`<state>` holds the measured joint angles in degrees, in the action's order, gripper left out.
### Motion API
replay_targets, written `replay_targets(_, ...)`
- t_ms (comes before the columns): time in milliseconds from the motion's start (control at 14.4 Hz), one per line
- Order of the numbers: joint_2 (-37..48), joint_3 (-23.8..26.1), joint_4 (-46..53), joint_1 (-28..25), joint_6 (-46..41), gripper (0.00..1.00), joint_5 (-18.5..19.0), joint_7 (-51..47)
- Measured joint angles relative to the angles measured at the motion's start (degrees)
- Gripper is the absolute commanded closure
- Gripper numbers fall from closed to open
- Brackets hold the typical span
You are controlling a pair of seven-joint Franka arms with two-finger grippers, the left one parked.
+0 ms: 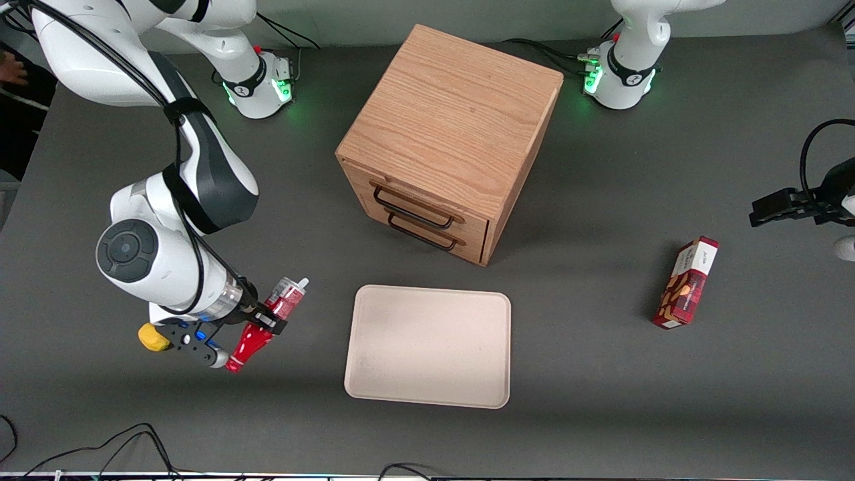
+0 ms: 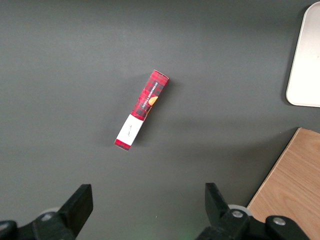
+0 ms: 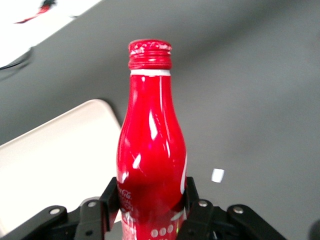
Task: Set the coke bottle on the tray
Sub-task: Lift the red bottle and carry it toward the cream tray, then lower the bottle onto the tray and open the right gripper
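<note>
Centrally on the desk (image 1: pixel 668 167) a wooden cabinet (image 1: pixel 454 127) is seen, a boxy oak-grain block with two drawers, each fitted with a dark wire handle; it is set farther from the front camera than the tray (image 1: pixel 427 347), with a strip of bare surface between them. Toward the parked arm's end of the desk a red plaid snack box (image 1: pixel 688 284) is laid, a slim rectangular carton printed with nuts, well apart from the tray. A small yellow object (image 1: pixel 152 337) is glimpsed just beside the wrist of the working arm; what it is cannot be told.

The coke bottle (image 3: pixel 152 150) is gripped at its lower body by the fingers (image 3: pixel 111 197) of the gripper (image 1: pixel 257 326), which are closed against both sides of it. The bottle is held tilted in the air beside the tray, toward the working arm's end of the desk, with its red cap pointed nearer to the front camera and its clear base raised. Glossy red plastic, a ribbed cap, a narrow neck and white lettering are shown in the right wrist view.

The tray is a flat pale beige-pink rectangle with rounded corners and a low rim, matte in finish. The desk is covered in dark grey matte material. Black cables are trailed along its near edge.
</note>
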<state>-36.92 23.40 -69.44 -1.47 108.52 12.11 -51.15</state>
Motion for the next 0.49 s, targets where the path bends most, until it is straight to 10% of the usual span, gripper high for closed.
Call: replay_targets(487,-13.3,0.3,9.7,-8.6,5.4,1.00,0.6,8.3)
